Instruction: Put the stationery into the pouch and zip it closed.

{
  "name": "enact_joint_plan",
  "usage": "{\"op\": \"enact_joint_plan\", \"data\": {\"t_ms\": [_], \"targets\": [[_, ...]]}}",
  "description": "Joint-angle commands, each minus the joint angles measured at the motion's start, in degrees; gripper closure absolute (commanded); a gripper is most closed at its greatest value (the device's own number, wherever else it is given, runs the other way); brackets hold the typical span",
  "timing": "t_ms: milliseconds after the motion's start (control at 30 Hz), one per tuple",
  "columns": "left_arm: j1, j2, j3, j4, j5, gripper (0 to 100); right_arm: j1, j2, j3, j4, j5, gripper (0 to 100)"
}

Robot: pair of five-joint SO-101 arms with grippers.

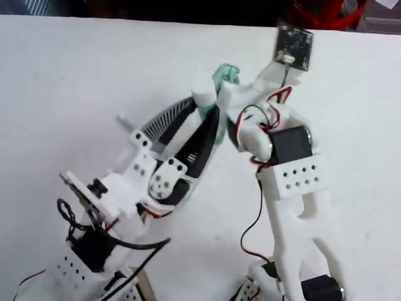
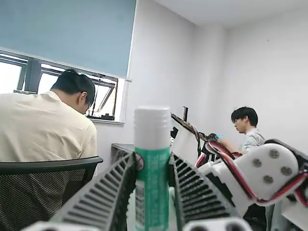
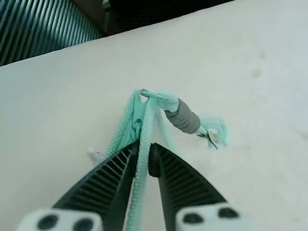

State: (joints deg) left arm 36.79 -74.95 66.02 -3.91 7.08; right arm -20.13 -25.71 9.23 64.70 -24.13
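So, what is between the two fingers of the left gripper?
A green glue stick with a white cap, gripped by the left gripper; the left wrist view shows it.

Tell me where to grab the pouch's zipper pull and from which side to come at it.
Grip the zipper pull by its grey sleeve, probably coming from the side away from the mint pouch, jaws across the sleeve's narrow width. The sleeve juts out clear of the fabric, whose edge the right gripper pinches.
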Motion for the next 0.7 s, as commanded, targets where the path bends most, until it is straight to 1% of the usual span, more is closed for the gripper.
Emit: {"op": "enact_joint_plan", "data": {"t_ms": [0,133,300,433,533,667], "targets": [[0.13,0.4,-1.32,0.26,0.0,97,-1.27,0.48,0.18,-0.04,0.53,98.0],[-1.01,1.89,-1.32,0.09,0.09,97,-1.1,0.48,0.18,-0.13,0.79,98.0],[-5.05,2.15,-1.32,0.0,0.18,97,-1.8,-1.8,0.09,0.84,10.99,97.9],[-5.41,2.24,-1.23,0.0,0.26,97,-5.93,-7.6,0.35,3.3,17.93,97.9],[-5.58,2.24,-1.23,0.0,0.44,97,-7.34,-11.3,3.16,2.59,21.1,97.5],[-5.41,2.33,-0.35,0.0,0.44,97,-7.16,-14.02,7.91,-1.89,22.07,97.4]]}}
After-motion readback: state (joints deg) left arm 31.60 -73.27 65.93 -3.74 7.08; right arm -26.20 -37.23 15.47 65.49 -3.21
